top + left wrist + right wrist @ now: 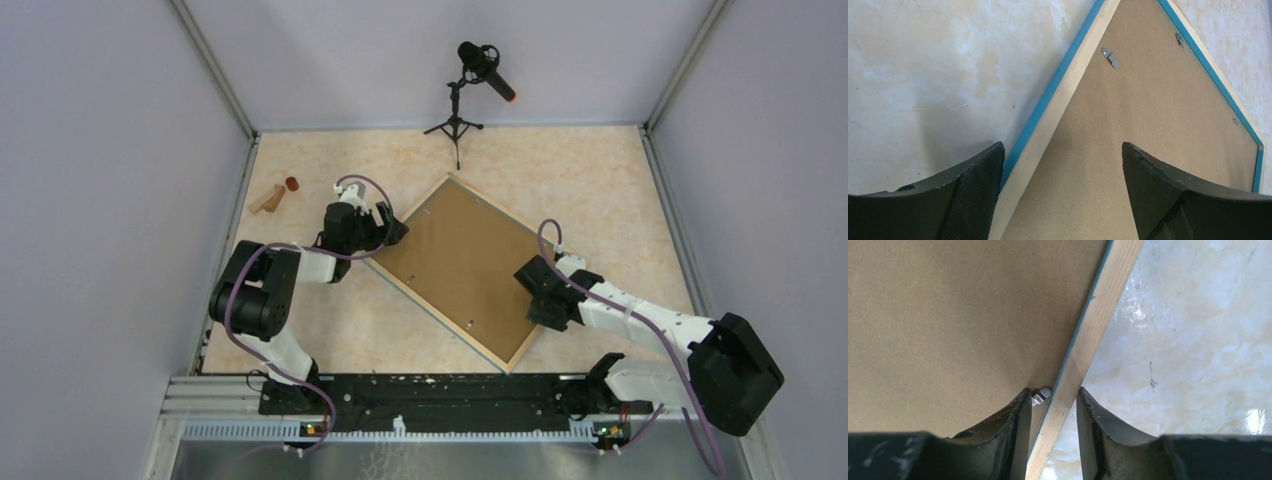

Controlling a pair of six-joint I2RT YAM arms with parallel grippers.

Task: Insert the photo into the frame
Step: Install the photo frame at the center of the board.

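Straddling the frame (1098, 315) rail sits the right tool (1053, 390).

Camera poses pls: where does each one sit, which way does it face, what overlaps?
Top external: high behind the bases, looking down on the pale marbled table; both arms, left gripper, right gripper show.
Left wrist: on the left arm, looking down at the thin light-wood, blue-faced rectangular frame, lying back-up; its dark fingers spread wide over the rail.
Right wrist: on the right arm, looking down at the opposite rail; its fingers sit narrowly either side.
Shared: all three see the frame and its brown fibreboard backing board.
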